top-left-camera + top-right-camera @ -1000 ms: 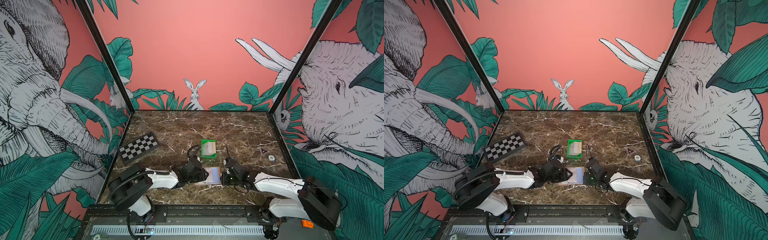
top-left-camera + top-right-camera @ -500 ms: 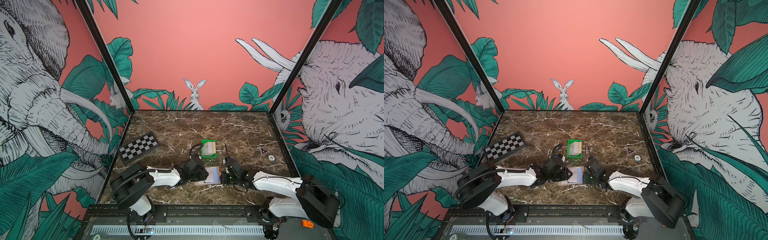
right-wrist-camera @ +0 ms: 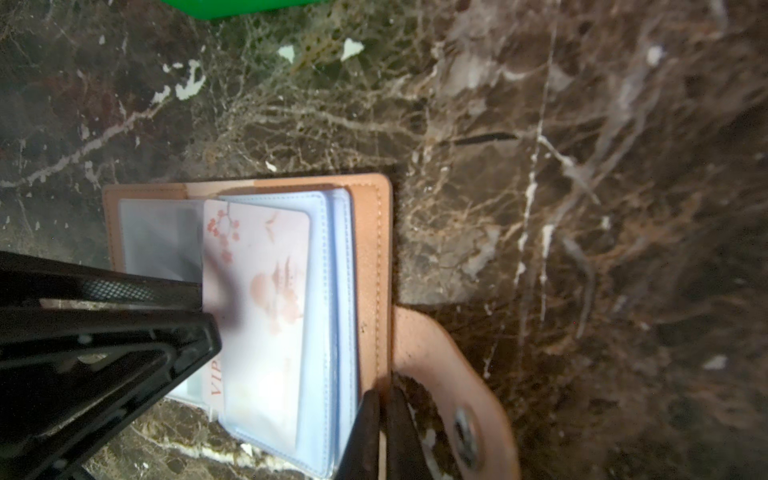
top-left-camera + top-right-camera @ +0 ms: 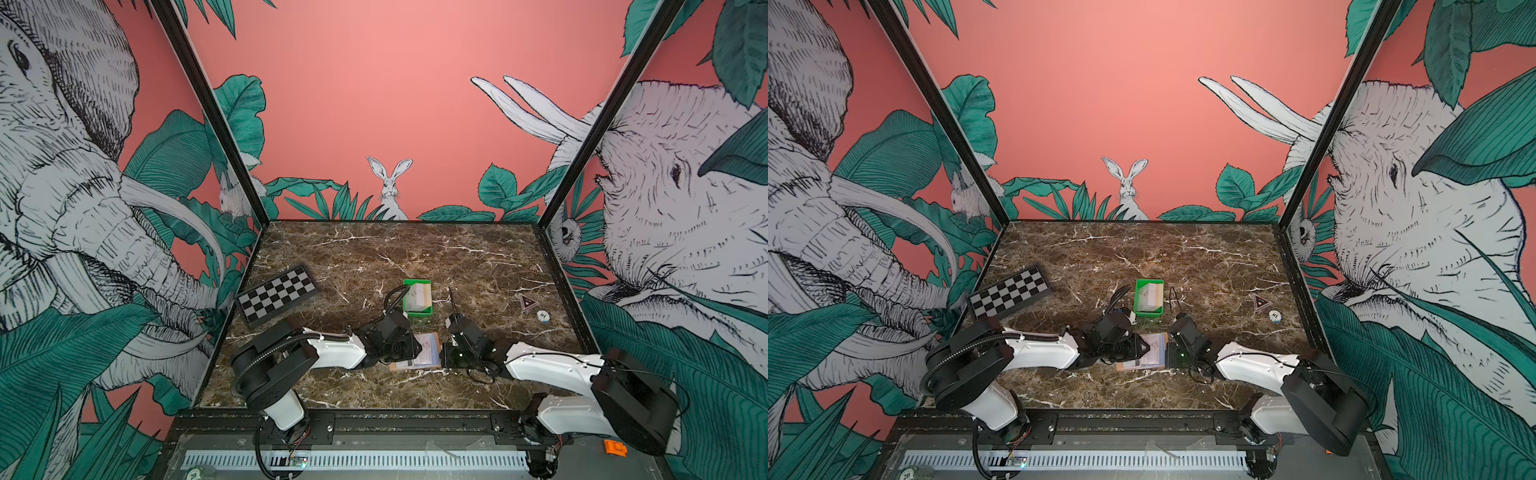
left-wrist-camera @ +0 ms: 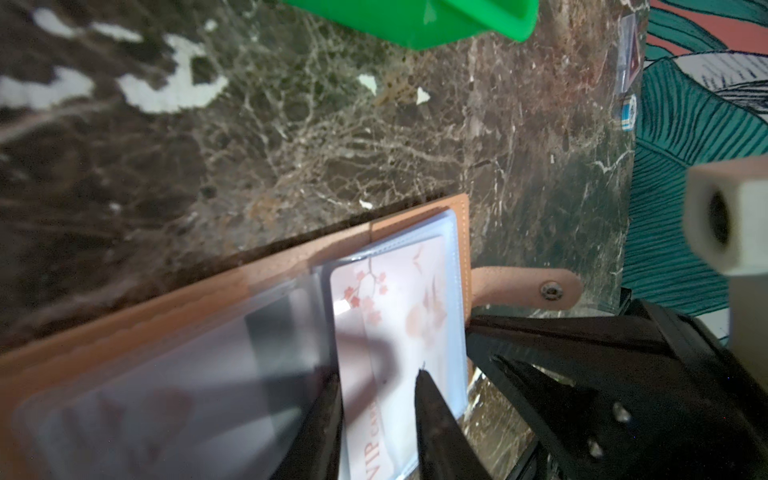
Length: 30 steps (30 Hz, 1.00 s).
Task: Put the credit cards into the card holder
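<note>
Left tool [image 5: 378, 415], jaws narrowly spread, tips bearing on a blossom-printed credit card [image 5: 399, 299], apparently to slide it into a clear sleeve [image 3: 332, 291] of the open card holder [image 5: 291, 257] lying flat on the surface [image 3: 540, 166]; right tool [image 3: 382, 432], pressed together on its cover edge [image 3: 374, 270], seemingly anchoring it against that push.

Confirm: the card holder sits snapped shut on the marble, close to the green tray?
Not shut. The card holder lies open on the marble, strap unsnapped, a blossom-print card at its clear sleeves, as the right wrist view shows. It is close to the green tray.
</note>
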### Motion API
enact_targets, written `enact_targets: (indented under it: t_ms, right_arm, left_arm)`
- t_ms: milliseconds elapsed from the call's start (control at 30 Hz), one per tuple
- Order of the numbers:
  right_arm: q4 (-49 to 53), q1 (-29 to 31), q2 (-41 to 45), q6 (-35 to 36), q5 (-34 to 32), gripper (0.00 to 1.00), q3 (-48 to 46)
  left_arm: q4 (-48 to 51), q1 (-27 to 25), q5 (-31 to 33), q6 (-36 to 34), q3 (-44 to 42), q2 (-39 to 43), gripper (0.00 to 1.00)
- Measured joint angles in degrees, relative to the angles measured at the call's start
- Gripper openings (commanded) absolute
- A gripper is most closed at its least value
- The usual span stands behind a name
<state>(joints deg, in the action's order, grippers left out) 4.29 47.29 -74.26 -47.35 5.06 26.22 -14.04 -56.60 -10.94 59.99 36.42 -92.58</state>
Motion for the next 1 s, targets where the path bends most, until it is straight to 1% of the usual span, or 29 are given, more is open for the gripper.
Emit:
enact_targets:
  t_ms: [567, 767, 1000]
  right_arm:
    - [-0.09, 0.11, -0.17, 0.02, -0.17, 0.06, 0.09]
    - [0.22, 0.13, -0.37, 0.00, -0.22, 0.06, 0.35]
    - [0.24, 0.31, -0.57, 0.00, -0.52, 0.06, 0.55]
  left_arm:
    - [0.59, 0.00, -1.05, -1.22, 0.28, -0.09, 0.29]
    - [1.90, -0.24, -2.10, -1.70, 1.01, -0.07, 0.23]
    - [2.93, -0.70, -3.17, -2.40, 1.27, -0.07, 0.22]
